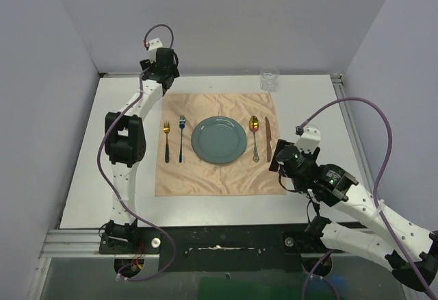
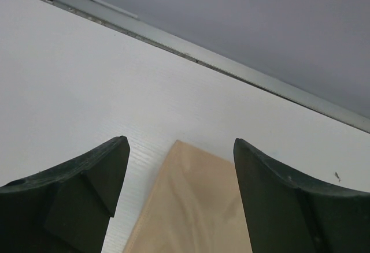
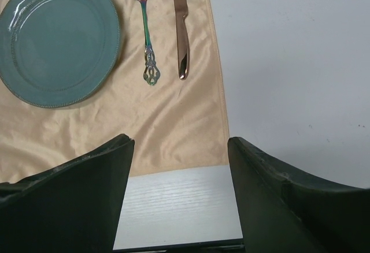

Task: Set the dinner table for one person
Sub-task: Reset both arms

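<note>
Where the two arms are bolted at its near edge, the white table [image 1: 205, 211] begins. It runs under everything as far as the grey back wall, with metal rails along its edges. Just past the bases, the right arm [image 1: 356, 204] leans in from the right. Its jaws stand apart with nothing between them, above the near right corner of a peach cloth [image 1: 219, 177] spread on the middle of the table.

On the cloth sits a round teal plate [image 1: 219, 140]. Left of it lie two forks side by side, a blue fork [image 1: 181, 139] nearer the plate and a gold-headed fork [image 1: 166, 142] outside it. Right of the plate lie a spoon [image 1: 254, 138] with a gold bowl, then a copper-coloured knife [image 1: 269, 140] near the cloth's right edge.

Farther back, the left arm [image 1: 126, 139] stretches along the cloth's left side. Its jaws are wide apart and empty over the cloth's far left corner. A clear glass [image 1: 269, 80] stands on the bare table beyond the cloth's far right corner, close to the far rail.
</note>
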`<state>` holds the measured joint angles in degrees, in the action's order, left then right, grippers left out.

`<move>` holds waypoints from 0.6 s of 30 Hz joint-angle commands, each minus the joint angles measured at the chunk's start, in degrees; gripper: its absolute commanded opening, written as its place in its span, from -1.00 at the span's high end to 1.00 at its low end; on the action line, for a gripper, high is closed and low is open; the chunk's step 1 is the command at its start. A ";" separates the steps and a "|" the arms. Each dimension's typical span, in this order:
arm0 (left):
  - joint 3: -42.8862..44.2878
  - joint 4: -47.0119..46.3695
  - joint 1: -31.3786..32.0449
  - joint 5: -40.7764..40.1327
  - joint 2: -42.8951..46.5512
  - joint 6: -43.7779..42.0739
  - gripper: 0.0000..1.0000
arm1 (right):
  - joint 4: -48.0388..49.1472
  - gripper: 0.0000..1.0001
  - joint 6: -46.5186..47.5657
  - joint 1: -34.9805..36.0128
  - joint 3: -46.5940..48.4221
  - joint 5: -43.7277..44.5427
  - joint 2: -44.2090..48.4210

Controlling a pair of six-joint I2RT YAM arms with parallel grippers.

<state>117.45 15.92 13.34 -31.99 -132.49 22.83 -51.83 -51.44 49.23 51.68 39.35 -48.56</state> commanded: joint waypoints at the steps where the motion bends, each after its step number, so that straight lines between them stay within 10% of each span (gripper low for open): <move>1: 4.22 6.12 0.98 4.91 3.85 0.56 -0.44 | 2.36 -0.35 -0.01 0.43 -0.39 0.59 1.33; 6: 5.68 17.68 1.46 11.00 3.73 5.71 -0.41 | 2.48 -0.40 -0.41 0.42 -0.99 0.33 2.30; 18: -18.94 -0.90 17.60 2.90 37.27 0.90 -0.40 | 10.00 -0.96 17.22 0.39 13.30 9.32 -2.38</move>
<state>100.05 24.01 25.12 -25.10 -109.10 26.06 -49.21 -42.48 49.23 59.57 43.66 -49.30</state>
